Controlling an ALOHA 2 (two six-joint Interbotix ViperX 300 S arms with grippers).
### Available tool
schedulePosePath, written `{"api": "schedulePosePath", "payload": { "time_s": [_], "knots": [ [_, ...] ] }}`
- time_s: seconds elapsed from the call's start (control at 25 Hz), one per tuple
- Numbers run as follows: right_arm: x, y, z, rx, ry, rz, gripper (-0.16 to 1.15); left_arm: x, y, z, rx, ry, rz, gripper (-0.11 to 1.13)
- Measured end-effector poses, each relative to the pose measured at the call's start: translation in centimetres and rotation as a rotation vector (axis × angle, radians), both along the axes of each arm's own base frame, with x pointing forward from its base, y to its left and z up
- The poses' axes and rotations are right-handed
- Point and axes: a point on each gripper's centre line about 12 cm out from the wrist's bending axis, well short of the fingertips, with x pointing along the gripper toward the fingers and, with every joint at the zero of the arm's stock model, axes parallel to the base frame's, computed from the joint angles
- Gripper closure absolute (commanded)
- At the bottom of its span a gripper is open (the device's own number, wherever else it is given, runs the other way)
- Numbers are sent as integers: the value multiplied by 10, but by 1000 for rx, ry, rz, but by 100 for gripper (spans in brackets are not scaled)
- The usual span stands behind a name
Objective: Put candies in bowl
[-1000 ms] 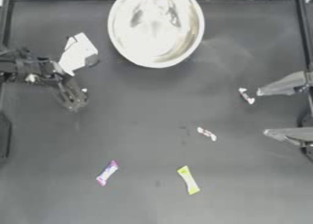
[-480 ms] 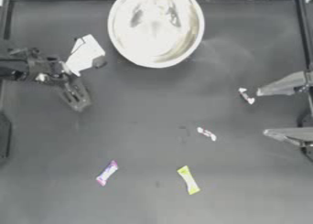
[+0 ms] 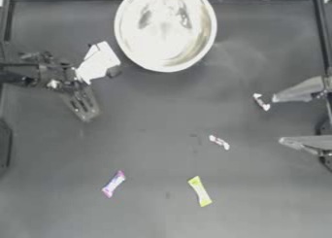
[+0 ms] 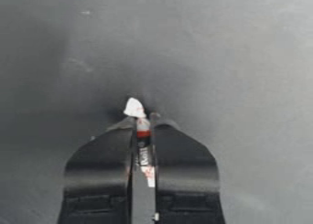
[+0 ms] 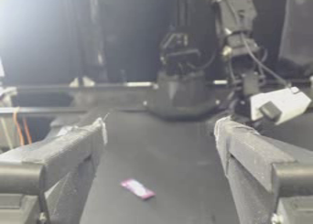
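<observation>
Four candies [image 3: 220, 142] below bowl [image 3: 164, 28]

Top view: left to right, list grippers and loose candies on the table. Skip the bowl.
Left gripper → pink-purple candy → yellow-green candy → white-and-red candy → second white-and-red candy → right gripper.

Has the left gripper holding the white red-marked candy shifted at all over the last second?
Yes. In the top view the left gripper has crept slightly toward the large shiny whitish bowl, still shut on the candy.
</observation>
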Motion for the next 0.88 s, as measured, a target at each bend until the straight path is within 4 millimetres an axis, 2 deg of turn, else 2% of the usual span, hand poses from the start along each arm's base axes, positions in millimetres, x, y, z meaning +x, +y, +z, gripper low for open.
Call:
{"api": "schedulePosePath", "payload": {
  "time_s": [0.16,0.48,0.72,0.88],
  "knots": [
    [0,0,-1,9,6,-2,-2,5,-3,12,15,-37,-15,69],
    [0,-1,-2,19,9,-7,-2,14,3,72,123,-208,-49,69],
    [0,-1,-2,25,9,-8,-2,31,22,122,245,-391,-64,70],
    [0,-2,-4,33,18,-10,-2,38,40,139,314,-478,-68,71]
  ]
}}
